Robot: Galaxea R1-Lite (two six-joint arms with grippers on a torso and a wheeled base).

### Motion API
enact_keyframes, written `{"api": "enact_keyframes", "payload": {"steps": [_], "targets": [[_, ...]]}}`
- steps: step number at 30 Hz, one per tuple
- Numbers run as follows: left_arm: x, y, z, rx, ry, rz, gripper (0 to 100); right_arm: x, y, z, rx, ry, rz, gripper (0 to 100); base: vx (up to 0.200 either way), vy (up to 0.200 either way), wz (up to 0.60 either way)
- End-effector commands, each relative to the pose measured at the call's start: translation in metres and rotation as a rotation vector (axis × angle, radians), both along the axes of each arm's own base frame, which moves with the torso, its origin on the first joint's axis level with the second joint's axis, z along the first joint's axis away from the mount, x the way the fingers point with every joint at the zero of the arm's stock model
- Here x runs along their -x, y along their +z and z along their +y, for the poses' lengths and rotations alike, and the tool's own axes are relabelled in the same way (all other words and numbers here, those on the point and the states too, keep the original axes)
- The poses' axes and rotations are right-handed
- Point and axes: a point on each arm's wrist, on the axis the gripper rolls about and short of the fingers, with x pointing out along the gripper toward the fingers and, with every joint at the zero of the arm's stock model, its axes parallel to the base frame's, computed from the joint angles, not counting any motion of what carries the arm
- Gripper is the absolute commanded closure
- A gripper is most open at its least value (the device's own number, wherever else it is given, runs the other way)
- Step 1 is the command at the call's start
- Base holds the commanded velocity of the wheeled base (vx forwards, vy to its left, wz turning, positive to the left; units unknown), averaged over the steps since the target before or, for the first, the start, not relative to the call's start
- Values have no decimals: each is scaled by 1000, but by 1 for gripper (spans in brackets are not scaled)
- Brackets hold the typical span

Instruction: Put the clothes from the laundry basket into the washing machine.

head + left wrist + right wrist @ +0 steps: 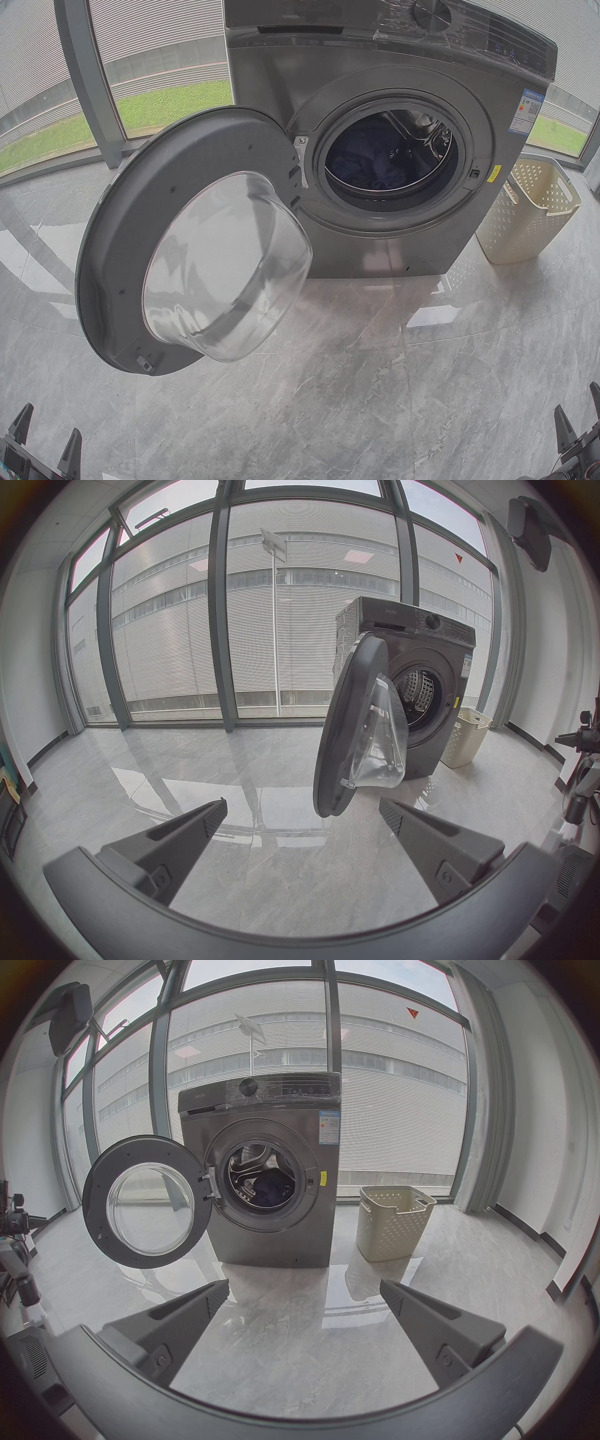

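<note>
Clothes (365,165) sit in the washing machine (375,250), upper centre; left claw (49,432) and right claw (578,409) gape empty, and I judge the open door (125,250) could foul my left arm.

The head camera looks steeply down, close on the washing machine (375,250) front. Both wrist cameras sit low and farther back, sharing its open door (125,219).

The washing machine (375,256) is satin grey metal, the laundry basket (528,215) perforated matt plastic, the floor (375,387) glossy stone.
</note>
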Motion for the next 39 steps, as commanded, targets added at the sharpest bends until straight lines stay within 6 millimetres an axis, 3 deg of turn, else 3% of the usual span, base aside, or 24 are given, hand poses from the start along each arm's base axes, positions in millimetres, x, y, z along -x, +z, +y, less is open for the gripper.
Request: {"api": "enact_keyframes", "payload": {"steps": [1, 14, 15, 17, 19, 21, 28, 39], "targets": [[0, -5, 0, 0, 0, 7, 0, -1, -5, 0, 1, 0, 13, 0, 0, 0, 0], [0, -4, 0, -23, 0, -3, 0, -1, -5, 0, 1, 0, 13, 0, 0, 0, 0], [1, 4, 0, -15, -3, -30, 0, -1, -5, 0, 1, 0, 13, 0, 0, 0, 0], [10, 56, 0, 25, -14, -152, 0, -1, -5, 0, -1, 0, 13, 0, 0, 0, 0], [8, 78, 1, 45, -34, -158, 0, -1, -5, 0, -1, 0, 13, 0, 0, 0, 0], [-1, 88, 1, 44, -83, -105, 0, -1, -5, 0, -2, 0, 15, 0, 0, 0, 0], [-63, 110, -9, 62, -257, 107, 0, -1, -5, 0, -10, -3, 15, 0, 0, 0, 0], [-144, 129, -25, 87, -353, 165, 0, -1, -5, 0, -9, -3, 15, 0, 0, 0, 0]]}}
